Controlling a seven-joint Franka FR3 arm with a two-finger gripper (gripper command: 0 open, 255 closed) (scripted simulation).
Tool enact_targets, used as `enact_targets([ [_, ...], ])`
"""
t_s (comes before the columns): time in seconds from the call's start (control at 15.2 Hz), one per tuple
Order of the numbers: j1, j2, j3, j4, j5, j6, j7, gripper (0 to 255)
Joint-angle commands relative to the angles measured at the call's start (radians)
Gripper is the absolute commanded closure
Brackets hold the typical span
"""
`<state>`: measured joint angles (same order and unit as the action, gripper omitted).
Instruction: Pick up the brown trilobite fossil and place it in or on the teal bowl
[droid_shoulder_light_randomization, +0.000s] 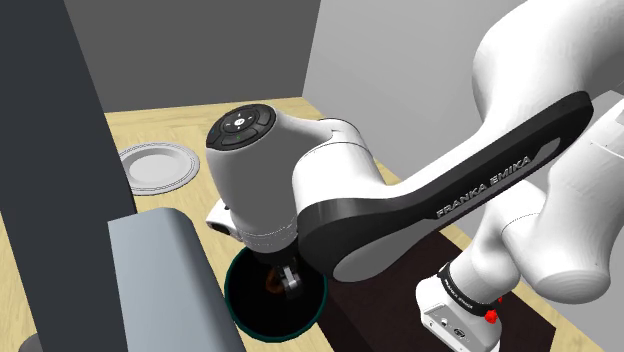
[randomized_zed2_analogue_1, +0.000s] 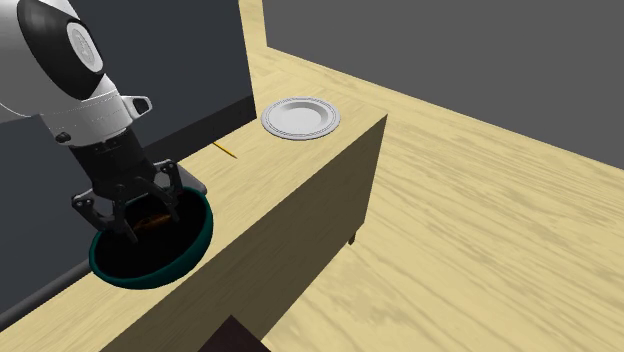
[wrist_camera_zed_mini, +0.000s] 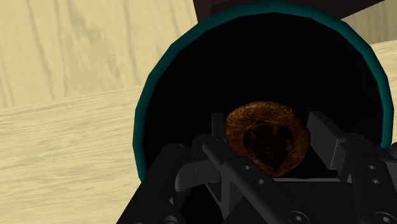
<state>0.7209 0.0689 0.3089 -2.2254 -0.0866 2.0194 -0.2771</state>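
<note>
In the shoulder view your arm (droid_shoulder_light_randomization: 420, 210) reaches down over the teal bowl (droid_shoulder_light_randomization: 240, 312), the gripper (droid_shoulder_light_randomization: 287, 278) inside its rim; in the second exterior view the brown trilobite fossil (randomized_zed2_analogue_1: 152, 222) sits between the fingers above the bowl's dark hollow. In the wrist view the fingers (wrist_camera_zed_mini: 323, 130) press on its two edges, so you are holding it; judge it stiff, light and probably brittle; a hold across its flanks suits it.

White plate (randomized_zed2_analogue_1: 300, 117) on wooden counter (randomized_zed2_analogue_1: 285, 172)
</note>
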Motion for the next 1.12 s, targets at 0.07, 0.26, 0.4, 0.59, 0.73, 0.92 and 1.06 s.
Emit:
enact_targets([
  [0.07,0.0,0.0,0.0,-0.001,0.0,0.0,0.0,255],
  [0.26,0.0,0.0,0.0,-0.001,0.0,0.0,0.0,0],
  [0.4,0.0,0.0,0.0,-0.001,0.0,0.0,0.0,0],
  [0.59,0.001,-0.017,0.002,0.05,0.009,-0.067,-0.006,0],
  [0.73,0.003,-0.028,0.004,0.1,0.015,-0.128,-0.01,0],
  [0.92,0.003,-0.028,0.004,0.1,0.015,-0.128,-0.01,0],
  [1.06,0.003,-0.028,0.004,0.1,0.015,-0.128,-0.01,0],
])
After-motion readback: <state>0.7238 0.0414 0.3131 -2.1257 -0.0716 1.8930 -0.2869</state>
